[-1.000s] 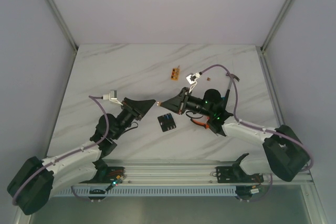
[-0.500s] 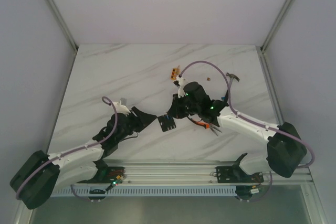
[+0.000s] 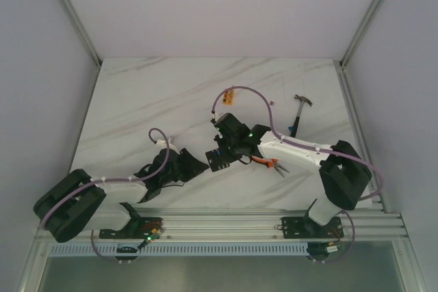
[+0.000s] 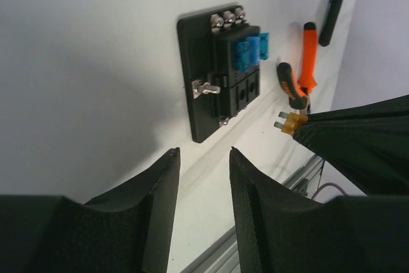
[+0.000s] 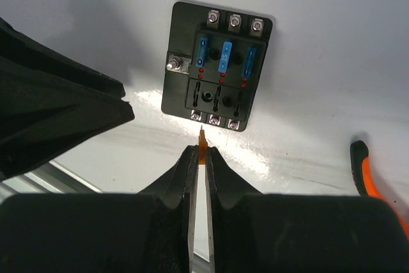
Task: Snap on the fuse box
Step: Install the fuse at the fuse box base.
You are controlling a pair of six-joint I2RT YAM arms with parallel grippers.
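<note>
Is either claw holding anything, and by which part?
Right claw pinches a small orange fuse by its orange body, metal prongs free. Left claw is open, empty.

The left arm (image 3: 120, 181) lies low and folded, the left gripper (image 4: 203, 158) parted with a clear gap. The right arm (image 3: 301, 150) reaches inward, the right gripper (image 5: 201, 151) pinched on a thin orange piece (image 5: 202, 137).
</note>
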